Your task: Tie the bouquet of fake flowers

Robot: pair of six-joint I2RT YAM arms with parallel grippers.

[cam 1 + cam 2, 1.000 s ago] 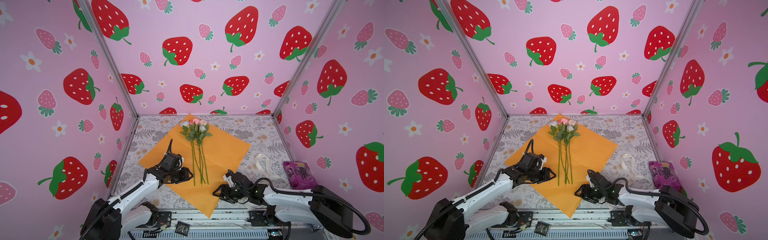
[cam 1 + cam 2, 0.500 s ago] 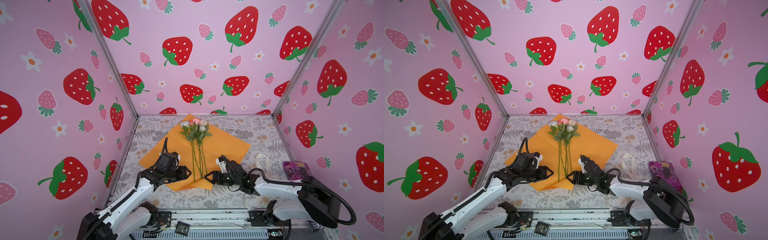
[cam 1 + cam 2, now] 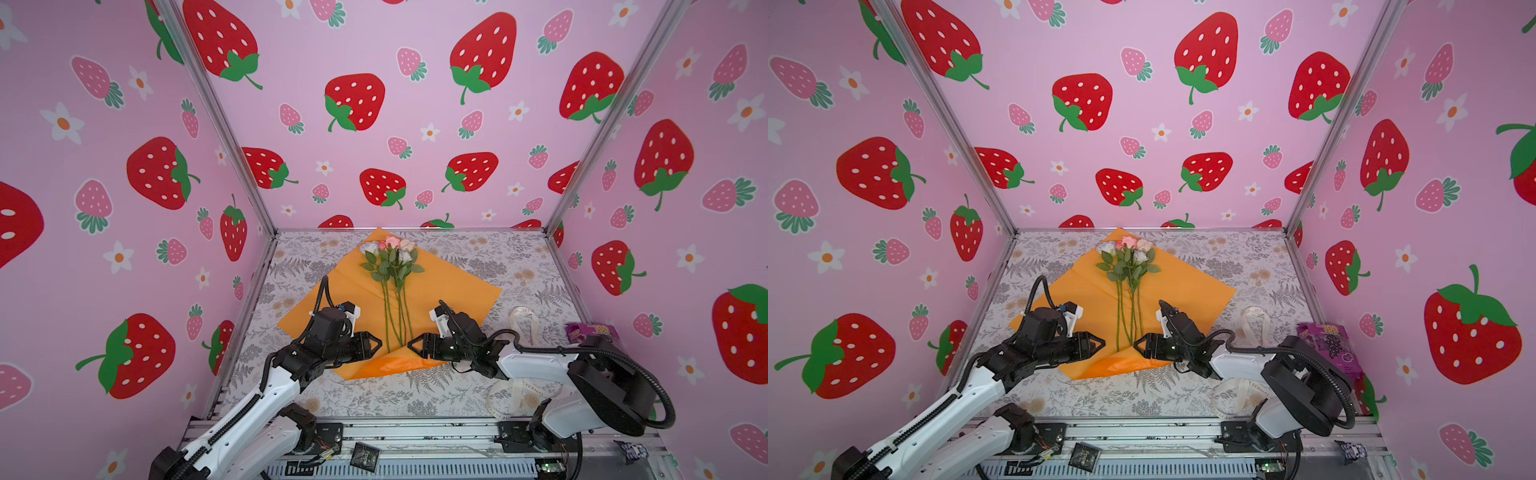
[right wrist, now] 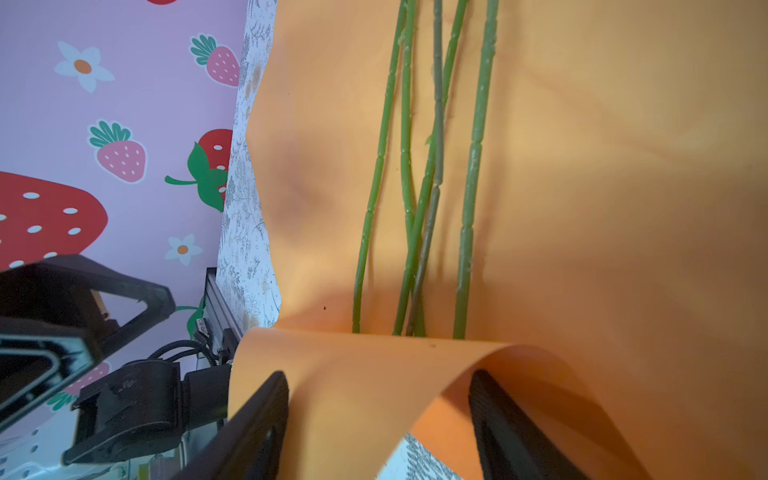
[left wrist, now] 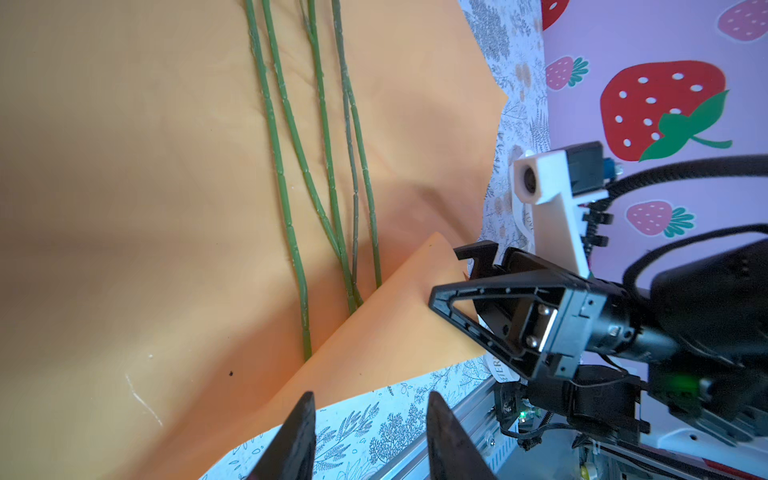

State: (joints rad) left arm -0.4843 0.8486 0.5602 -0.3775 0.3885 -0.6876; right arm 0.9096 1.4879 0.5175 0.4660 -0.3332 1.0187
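The paper (image 3: 451,291) lies flat on the table, its near corner turned up as a flap (image 3: 386,366) over the stem ends. The bouquet (image 3: 392,266) lies along the middle of the sheet, heads toward the back wall and stems (image 5: 291,232) toward me.

My first worry is the sheet. It looks light and loose, so a nudge from either arm could slide it and carry the flowers askew.

Next is the bouquet. Nothing binds the stems, and a dragged flap could roll them apart.

The right gripper (image 4: 378,376) stands wide with the flap arched between its jaws, not pinched as far as I can see. If I pull away, I expect the curl to spring flat again.

The left gripper (image 5: 370,397) is partly open and empty, just off the sheet's near edge. Closing it there would catch nothing, or only crease the edge.

The ribbon (image 3: 524,322) lies close by the right arm and could snag on it.
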